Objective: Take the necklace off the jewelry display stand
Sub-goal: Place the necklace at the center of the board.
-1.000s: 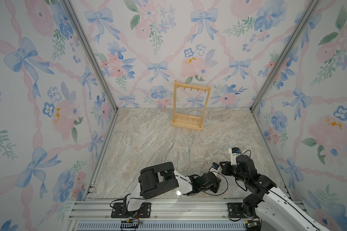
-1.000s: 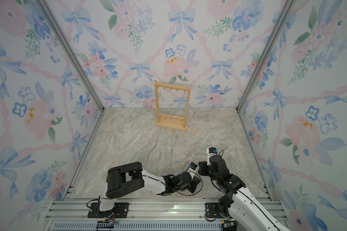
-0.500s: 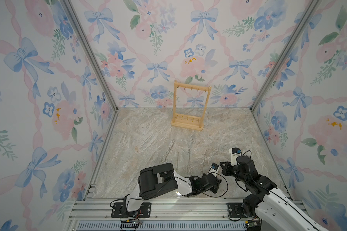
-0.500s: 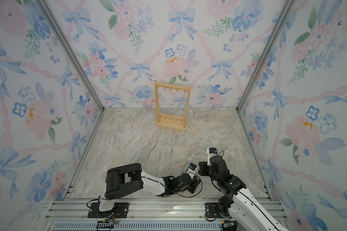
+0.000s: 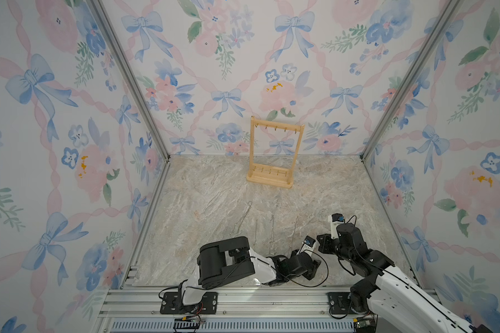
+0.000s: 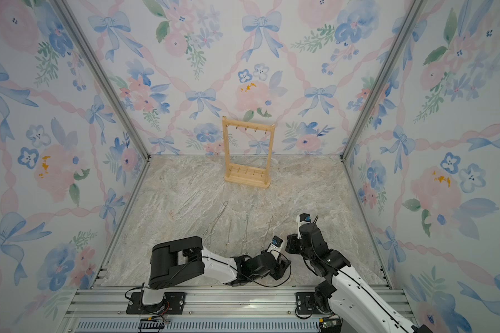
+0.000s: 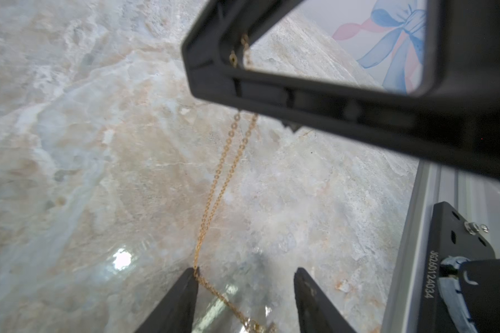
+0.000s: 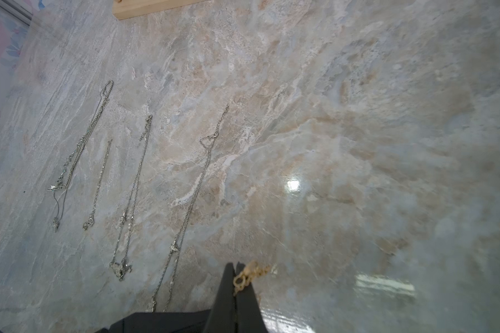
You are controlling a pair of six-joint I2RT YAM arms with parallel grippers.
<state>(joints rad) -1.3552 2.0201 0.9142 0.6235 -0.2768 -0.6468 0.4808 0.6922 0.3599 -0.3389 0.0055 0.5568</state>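
Left wrist view showed my left tool (image 7: 246, 272) spread wide, the gold necklace (image 7: 225, 161) brushing it and running to my right tool (image 8: 236, 266), clamped on its end. The stand (image 5: 269, 179) stood well beyond both, hooks bare. The chain looked light, limp and snag-prone, so I judged pinching near the clasp safest.

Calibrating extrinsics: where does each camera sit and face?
Both top views: high in front, facing down and back at table and jewelry display stand; left arm, right arm show.
Left wrist: looks past open left gripper at gold necklace.
Right wrist: looks past right gripper, jaws shut on that necklace, at silver necklaces.
Shared: both wrist views show the gold necklace.
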